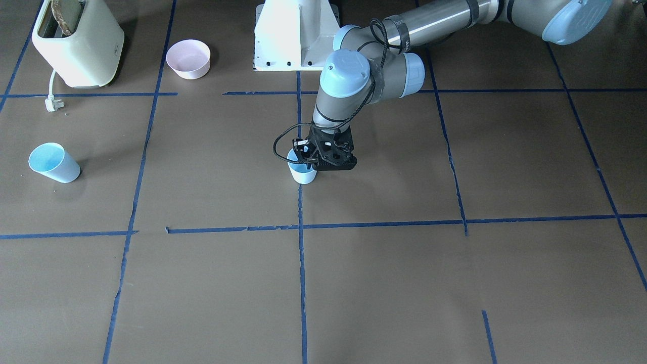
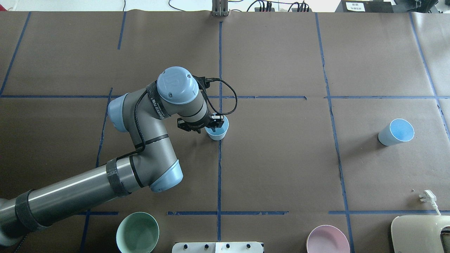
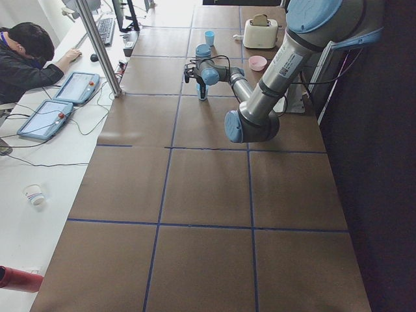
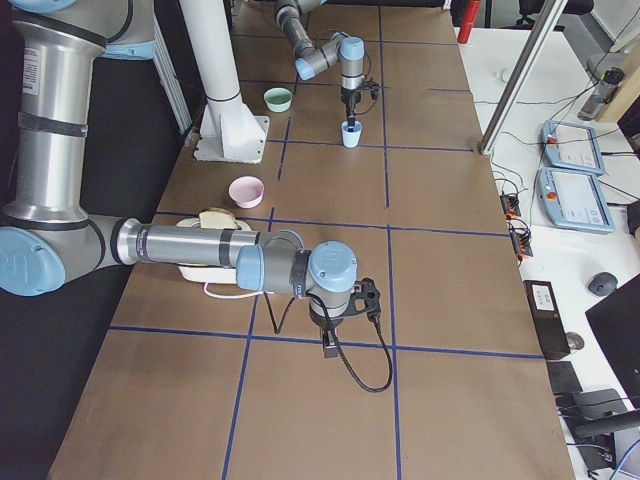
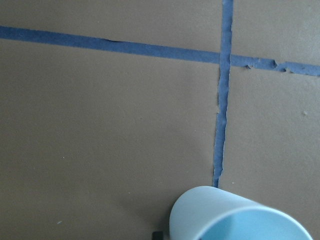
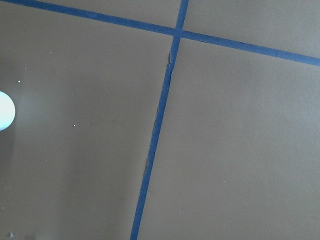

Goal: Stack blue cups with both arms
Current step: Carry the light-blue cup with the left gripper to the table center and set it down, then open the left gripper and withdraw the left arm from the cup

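Observation:
One blue cup (image 2: 218, 133) stands upright on the centre tape line; it also shows in the front view (image 1: 302, 174) and in the left wrist view (image 5: 235, 217). My left gripper (image 2: 212, 125) comes straight down onto its rim and is opening at the cup's wall, one finger inside; the front view (image 1: 314, 161) shows it too. The second blue cup (image 2: 396, 131) stands upright far off on the right side, and shows in the front view (image 1: 53, 163). My right gripper (image 4: 330, 345) shows only in the exterior right view, over the table end; I cannot tell its state.
A mint-green bowl (image 2: 137, 232) and a pink bowl (image 2: 327, 240) sit near the robot's base (image 2: 218, 247). A cream toaster (image 1: 76, 43) with its plug (image 1: 53, 104) stands at the right end. Blue tape lines grid the brown table.

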You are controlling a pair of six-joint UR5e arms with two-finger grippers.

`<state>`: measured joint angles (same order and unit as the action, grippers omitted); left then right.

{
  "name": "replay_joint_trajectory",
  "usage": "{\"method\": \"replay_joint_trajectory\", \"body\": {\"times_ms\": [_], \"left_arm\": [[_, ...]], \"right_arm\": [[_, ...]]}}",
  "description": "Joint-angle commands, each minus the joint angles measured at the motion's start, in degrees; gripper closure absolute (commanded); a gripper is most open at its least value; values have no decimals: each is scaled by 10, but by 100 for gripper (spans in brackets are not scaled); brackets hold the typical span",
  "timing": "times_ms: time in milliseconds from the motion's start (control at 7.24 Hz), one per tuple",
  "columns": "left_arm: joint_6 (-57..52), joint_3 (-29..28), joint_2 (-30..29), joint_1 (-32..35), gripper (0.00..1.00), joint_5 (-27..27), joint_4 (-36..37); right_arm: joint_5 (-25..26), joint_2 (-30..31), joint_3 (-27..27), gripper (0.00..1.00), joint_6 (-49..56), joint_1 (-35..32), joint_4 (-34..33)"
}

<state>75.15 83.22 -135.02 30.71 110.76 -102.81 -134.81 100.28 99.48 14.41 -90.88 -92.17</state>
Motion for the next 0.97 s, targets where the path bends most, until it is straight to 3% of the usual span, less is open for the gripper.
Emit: {"method": "replay_joint_trajectory", "body": {"times_ms": [0, 276, 415, 553, 829], "left_arm": [[-4, 25, 0, 7, 0, 2, 16], [-65, 110, 2, 38, 0, 5, 138], [-107, 160, 35, 54, 0, 6, 176], [-159, 208, 94, 77, 0, 9, 176], [-354, 258, 225, 188, 0, 86, 169]], "right_arm": [[0, 0, 0, 0, 0, 0, 1], [-4, 0, 0, 0, 0, 0, 1], [-5, 0, 0, 0, 0, 0, 0], [-5, 0, 0, 0, 0, 0, 1], [-5, 0, 0, 0, 0, 0, 1]]}}
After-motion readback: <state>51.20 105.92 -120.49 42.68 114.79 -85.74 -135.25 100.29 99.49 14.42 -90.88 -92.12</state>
